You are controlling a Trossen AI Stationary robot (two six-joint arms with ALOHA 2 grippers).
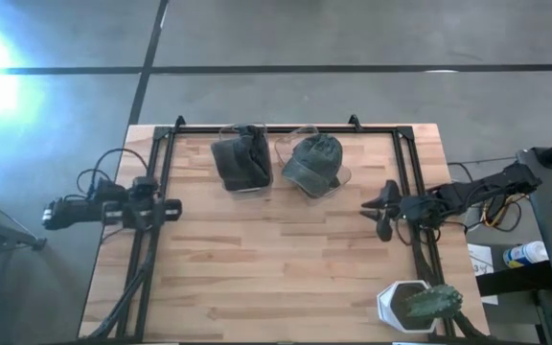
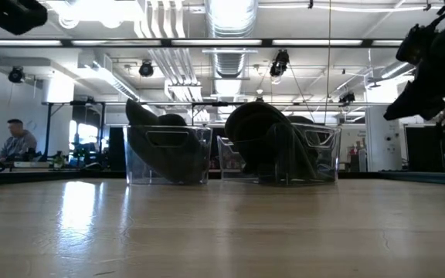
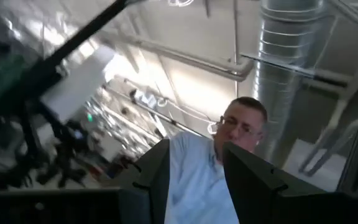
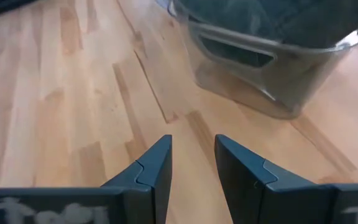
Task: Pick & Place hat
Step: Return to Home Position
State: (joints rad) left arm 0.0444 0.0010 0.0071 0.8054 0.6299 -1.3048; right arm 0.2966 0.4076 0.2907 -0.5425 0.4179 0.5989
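Right gripper, own wrist view: fingers slightly apart, nothing between, above bare table near the right bin, which holds the gray cap. Left wrist view: left gripper likewise slightly parted and empty, aimed up past a person. High view: black caps in left bin; arms at opposite table edges. Low view: no cap outside a bin. Judgement: sorting done; only parking the arms remains.
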